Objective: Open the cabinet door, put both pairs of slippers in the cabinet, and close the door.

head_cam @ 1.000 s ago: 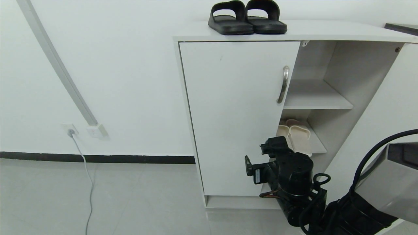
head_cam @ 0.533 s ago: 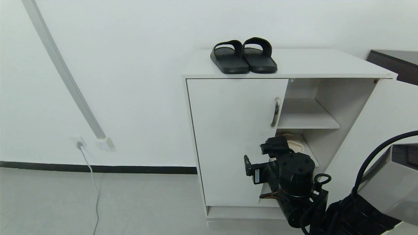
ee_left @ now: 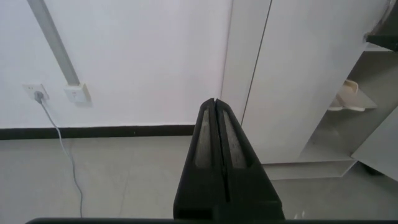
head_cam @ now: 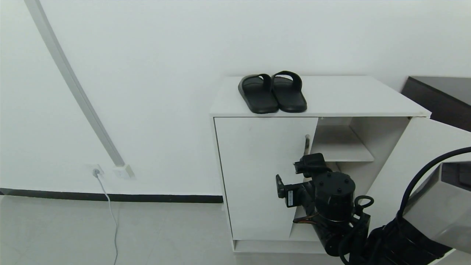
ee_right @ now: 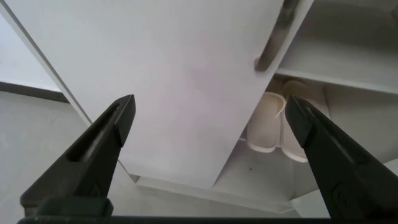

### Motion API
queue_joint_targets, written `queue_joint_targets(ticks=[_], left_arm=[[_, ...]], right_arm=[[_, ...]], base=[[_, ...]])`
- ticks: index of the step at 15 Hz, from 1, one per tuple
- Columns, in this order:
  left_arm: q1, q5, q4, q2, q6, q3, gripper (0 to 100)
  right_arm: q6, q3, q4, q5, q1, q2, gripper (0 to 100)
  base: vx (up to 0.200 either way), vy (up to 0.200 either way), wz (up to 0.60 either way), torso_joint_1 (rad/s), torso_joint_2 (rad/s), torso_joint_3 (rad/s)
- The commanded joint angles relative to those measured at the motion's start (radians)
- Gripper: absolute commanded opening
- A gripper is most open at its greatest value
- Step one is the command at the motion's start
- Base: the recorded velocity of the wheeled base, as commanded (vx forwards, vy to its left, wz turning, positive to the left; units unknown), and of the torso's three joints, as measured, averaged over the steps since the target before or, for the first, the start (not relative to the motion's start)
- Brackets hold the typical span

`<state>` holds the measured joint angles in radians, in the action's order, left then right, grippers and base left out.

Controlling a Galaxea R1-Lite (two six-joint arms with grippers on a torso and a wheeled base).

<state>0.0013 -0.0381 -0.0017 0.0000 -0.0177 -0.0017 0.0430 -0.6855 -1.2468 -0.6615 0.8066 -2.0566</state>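
So: cabinet (head_cam: 349,95) stands against the wall, right door (head_cam: 412,158) swung wide, left door (head_cam: 265,176) shut. Cream pair (ee_right: 280,121) is already inside, on the lower shelf of the open bay. Black pair (head_cam: 272,92) sits on the cabinet top above the left door, side by side and touching, heels at the front edge, long axis front-to-back. That's the pair left to stow, I'd say.

Right gripper (ee_right: 209,106) is wide open and empty, low in front of the left door just beside the open bay, below the handle (ee_right: 277,37). Left gripper (ee_left: 216,106) is closed flat with nothing between the fingers, off to the cabinet's left and well apart from it.

Key relation: black pair lies up from the right gripper, well above it, so the right arm is nearer. Probably needs a lift past the top, then a front approach onto the heels, jaws across the short axis.
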Motion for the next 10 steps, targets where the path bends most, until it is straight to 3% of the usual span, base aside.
queue_joint_targets(ticks=[1, 10], left_arm=[[0.000, 0.000, -0.001, 0.000, -0.001, 0.000, 0], [0.000, 0.000, 0.000, 0.000, -0.001, 0.000, 0]], right_arm=[[0.000, 0.000, -0.002, 0.000, 0.000, -0.002, 100], [0.000, 0.000, -0.002, 0.000, 0.002, -0.002, 100]], base=[[0.000, 0.000, 0.00, 0.203, -0.49, -0.310], [0.000, 0.000, 0.00, 0.219, -0.53, -0.320]])
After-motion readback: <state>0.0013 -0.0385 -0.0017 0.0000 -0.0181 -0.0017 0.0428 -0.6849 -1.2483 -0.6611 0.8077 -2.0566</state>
